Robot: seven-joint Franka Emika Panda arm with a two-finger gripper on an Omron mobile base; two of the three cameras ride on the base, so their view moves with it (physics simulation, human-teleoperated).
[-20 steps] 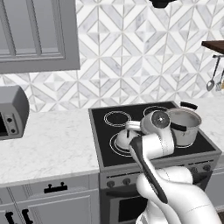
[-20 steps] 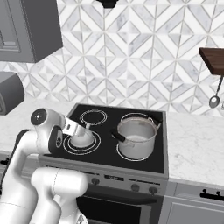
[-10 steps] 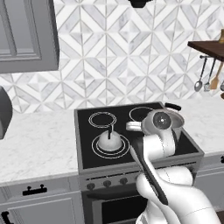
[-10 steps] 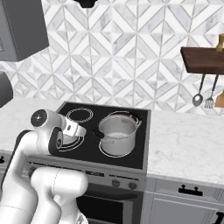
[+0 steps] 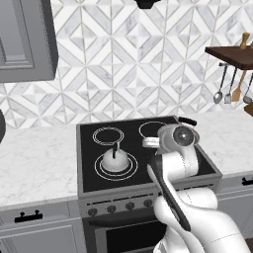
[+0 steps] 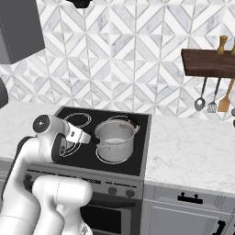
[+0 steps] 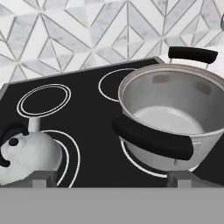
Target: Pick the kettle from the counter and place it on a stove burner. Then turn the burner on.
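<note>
You are looking at a kettle point(image 5: 115, 160) that is already sitting where the task wants it: left of centre in the left base view, it is resting upright inside the large double white ring of the front burner point(image 5: 101, 171) on the black glass stove point(image 5: 89, 185), so the carrying part of the job seems done and only the knob is left. In the hand view the kettle point(image 7: 27, 154) is showing at the lower left, its thin black handle arching over the dome, centred well enough on the ring that it should heat evenly. Your gripper point(image 7: 111, 177) is hanging just in front of the stove with its fingers spread as wide as they go and nothing between them; each small dark tip point(image 7: 43, 177) is poking up at the bottom edge of that view, well clear of both kettle and pot. The steel pot point(image 7: 173, 116) is taking up the right half of the hand view, sitting on the neighbouring burner with one black side handle turned toward the camera, so you are probably wise to keep wide of it. The row of dark knobs point(image 5: 130, 205) is lying along the steel front at the lower middle of the left base view, below the cooktop edge, and you will likely need to drop the hand and turn it toward that panel. The marble counter point(image 5: 37, 165) is stretching away at the left.
</note>
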